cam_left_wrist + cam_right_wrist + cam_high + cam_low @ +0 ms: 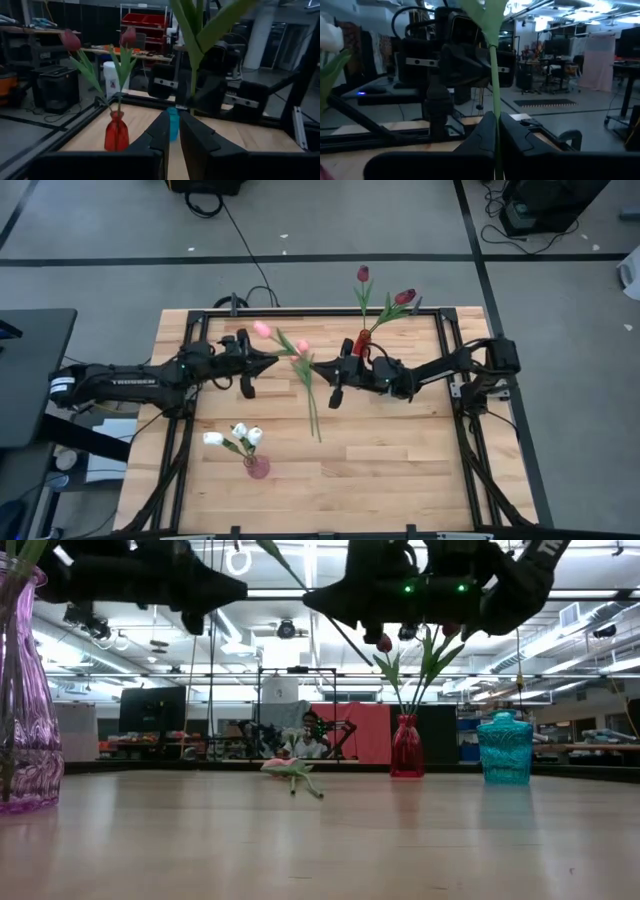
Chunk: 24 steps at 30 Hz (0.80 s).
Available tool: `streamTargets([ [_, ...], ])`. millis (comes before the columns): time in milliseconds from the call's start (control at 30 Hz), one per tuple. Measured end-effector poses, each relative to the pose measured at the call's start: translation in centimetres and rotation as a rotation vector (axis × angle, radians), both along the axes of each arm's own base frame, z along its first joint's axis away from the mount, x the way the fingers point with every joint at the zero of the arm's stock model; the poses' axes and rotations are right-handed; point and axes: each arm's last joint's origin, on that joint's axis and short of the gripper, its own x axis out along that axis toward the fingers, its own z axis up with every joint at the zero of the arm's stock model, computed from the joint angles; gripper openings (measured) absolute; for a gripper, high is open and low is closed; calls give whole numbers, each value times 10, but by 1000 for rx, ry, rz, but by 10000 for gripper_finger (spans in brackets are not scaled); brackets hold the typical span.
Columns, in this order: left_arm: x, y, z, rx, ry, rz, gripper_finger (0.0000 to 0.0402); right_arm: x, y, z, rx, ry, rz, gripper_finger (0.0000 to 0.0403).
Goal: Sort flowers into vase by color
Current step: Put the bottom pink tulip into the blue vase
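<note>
Right gripper (315, 367): just beside the red vase (362, 340), on its left-arm side, raised off the table (400, 470); fingers pressed together on the green stem of a pink tulip (311, 395). Stem slim and long, running straight up between the fingers in the right wrist view, broad green leaves higher up, small pale pink bud toward the vase's end of the table. Left gripper (277, 363): facing the right one tip to tip, farther from the red vase; fingers drawn nearly together with only a thin slit between, nothing seen inside it; contact with the stem cannot be told. Second pink tulip (264, 331): lying on the table, well apart from the red vase. Two dark red tulips (404, 297): standing in the red vase. Teal vase (505, 748): close beside the red vase. White tulips (245, 436): in a pink vase (257, 467), far from the red vase.
</note>
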Motion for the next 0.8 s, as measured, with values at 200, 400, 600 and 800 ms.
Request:
streamTargets([
  [200,23,4,15,28,-3,-40,103,15,0,1,-21,-36,-6,17],
  [400,44,6,16,37,8,-134,149,20,-1,6,-39,-72,-18,18],
  [600,56,9,15,55,-63,-130,151,20,0,6,-41,-73,-19,19],
  [800,64,11,10,48,-92,-127,114,20,1,6,-40,-67,-16,20],
])
